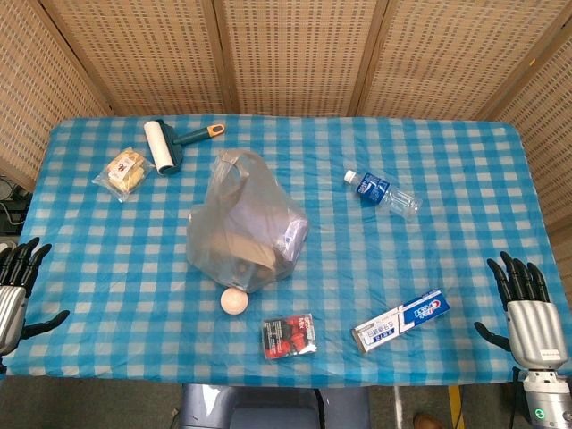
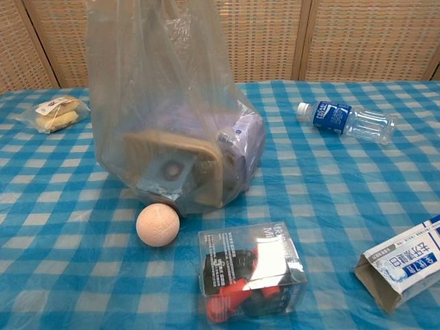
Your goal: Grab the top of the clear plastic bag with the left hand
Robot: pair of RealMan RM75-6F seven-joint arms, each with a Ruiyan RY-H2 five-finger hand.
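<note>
Fingers [image 1: 27, 259] of left hand [image 1: 13, 290] spread, far from crinkled clear plastic bag [image 1: 241, 214].

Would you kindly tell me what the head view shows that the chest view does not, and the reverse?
Only the head view shows the left hand and right hand, both open at the table's near corners, and the lint roller. Only the chest view shows the flat tan item inside the clear plastic bag up close. Both show the bag, ball, water bottle, toothpaste box, snack packet and small clear box.
</note>
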